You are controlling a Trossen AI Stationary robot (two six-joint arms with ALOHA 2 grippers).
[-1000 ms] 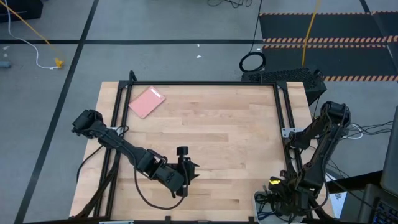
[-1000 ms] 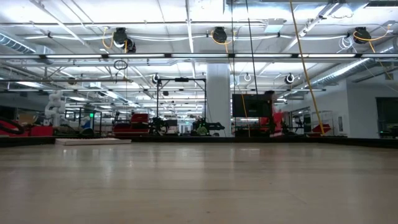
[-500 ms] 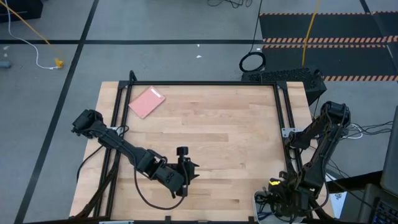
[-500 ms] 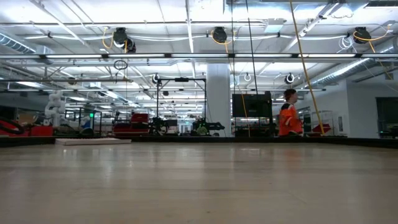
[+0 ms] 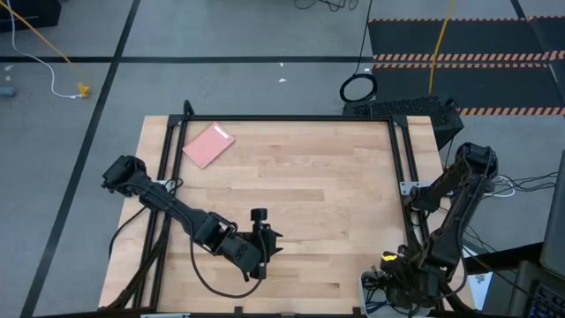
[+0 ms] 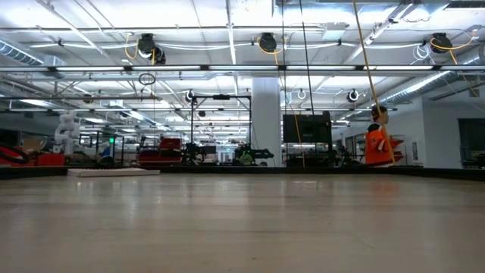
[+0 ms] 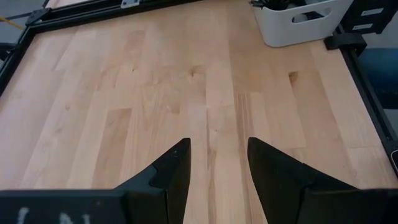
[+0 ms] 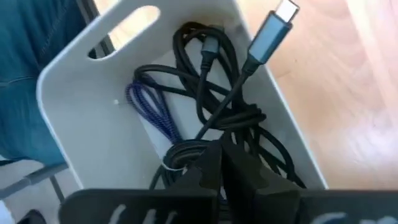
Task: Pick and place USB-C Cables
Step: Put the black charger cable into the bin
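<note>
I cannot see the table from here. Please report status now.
Left gripper open over bare table. Right gripper shut on black cable above white bin. Purple-blue cable inside bin. Nothing blocking.

**Left arm waiting raised, right arm reaching down at table corner**

The left arm is stretching from its base at the table's left edge toward the near middle, held well above the wood. The left gripper is pointing across the table, its two dark fingers standing apart with an open gap between them and nothing in it.

The right arm is folding down at the table's near right corner, elbow raised, wrist pointing downward. The right gripper is hanging nose-down, its fingers pressed together, pinching a black cable at its bundle.
</note>
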